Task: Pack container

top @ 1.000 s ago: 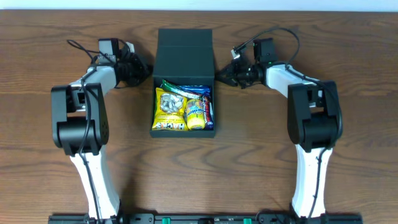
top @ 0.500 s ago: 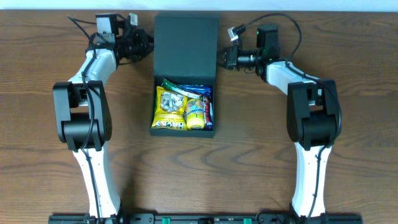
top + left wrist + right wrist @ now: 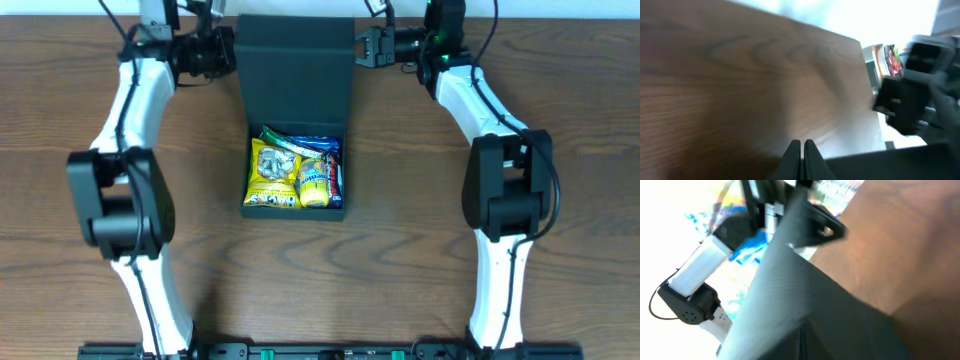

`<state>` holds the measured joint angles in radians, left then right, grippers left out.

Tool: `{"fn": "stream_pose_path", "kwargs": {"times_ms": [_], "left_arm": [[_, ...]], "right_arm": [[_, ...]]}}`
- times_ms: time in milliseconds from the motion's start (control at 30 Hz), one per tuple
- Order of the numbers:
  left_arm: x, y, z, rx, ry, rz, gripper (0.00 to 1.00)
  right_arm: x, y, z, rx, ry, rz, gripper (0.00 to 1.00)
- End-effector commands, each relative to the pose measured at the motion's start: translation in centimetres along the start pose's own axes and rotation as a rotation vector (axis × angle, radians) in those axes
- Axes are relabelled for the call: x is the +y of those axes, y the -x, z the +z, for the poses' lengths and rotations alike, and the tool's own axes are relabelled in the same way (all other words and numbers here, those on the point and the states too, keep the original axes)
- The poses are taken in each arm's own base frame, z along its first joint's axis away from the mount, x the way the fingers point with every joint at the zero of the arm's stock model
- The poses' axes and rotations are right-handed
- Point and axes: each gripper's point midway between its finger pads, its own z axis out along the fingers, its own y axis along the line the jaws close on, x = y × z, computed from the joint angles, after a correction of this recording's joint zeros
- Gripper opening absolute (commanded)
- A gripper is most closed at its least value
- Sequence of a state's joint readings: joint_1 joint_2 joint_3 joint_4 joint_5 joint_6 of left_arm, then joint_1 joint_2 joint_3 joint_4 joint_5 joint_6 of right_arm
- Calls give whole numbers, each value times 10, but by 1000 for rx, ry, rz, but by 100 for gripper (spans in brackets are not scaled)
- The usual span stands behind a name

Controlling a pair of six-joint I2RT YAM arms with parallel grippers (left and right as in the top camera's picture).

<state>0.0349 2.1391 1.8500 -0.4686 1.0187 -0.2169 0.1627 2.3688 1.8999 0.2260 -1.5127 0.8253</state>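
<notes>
The dark teal container (image 3: pixel 262 208) sits mid-table with its hinged lid (image 3: pixel 295 80) raised steeply. Inside lie a yellow snack packet (image 3: pixel 273 178), a yellow tube packet (image 3: pixel 315 183) and a blue packet. My left gripper (image 3: pixel 228 52) is shut against the lid's left edge. In the left wrist view its fingers (image 3: pixel 802 146) are pressed together beside the lid's edge (image 3: pixel 885 167). My right gripper (image 3: pixel 358 48) is at the lid's right edge. In the right wrist view the lid (image 3: pixel 790 290) fills part of the frame and the gripper (image 3: pixel 801 339) looks shut against it.
The brown wooden table (image 3: pixel 420 250) surrounds the box. Both arm bases stand at the near edge, left (image 3: pixel 150 300) and right (image 3: pixel 500 290). A white wall strip runs along the table's far edge, close behind both grippers.
Both grippers have moved from the lid's sides near the box toward the far edge. The lid has swung up with them and looks much taller from above.
</notes>
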Motion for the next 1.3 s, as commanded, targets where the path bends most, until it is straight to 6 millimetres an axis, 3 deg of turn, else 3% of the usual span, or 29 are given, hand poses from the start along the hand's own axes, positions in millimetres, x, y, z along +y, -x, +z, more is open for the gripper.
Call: {"fn": "stream_pose_path", "kwargs": {"times_ms": [0,267,533,667,767,867,933,1167,1267], "left_arm": [[-55,10,-30,-33,-34,229,6],[-87,-20,-64,35,31,351,6],[-81,-39,-82,89,167,315,6],[-66,-43,-92,101,295,281,6],[-52,-51,-98,123,382,196,6],[-35,-74,-105,194,468,95,6],[-29,-87,-105,232,477,55,6],[19,-135,-83,305,502,-102,6],[36,-157,-74,333,497,-145,6]], "right_arm": [[39,-2,16,65,48,28,2],[49,0,16,67,46,100,2],[46,14,-5,6,15,34,2],[18,35,-30,-146,-103,21,2],[-33,38,-58,-279,-316,130,2],[-102,0,-101,-313,-686,294,2],[-116,-20,-116,-278,-797,329,1],[-124,-87,-118,-45,-929,419,1],[-117,-113,-111,79,-950,416,1]]}}
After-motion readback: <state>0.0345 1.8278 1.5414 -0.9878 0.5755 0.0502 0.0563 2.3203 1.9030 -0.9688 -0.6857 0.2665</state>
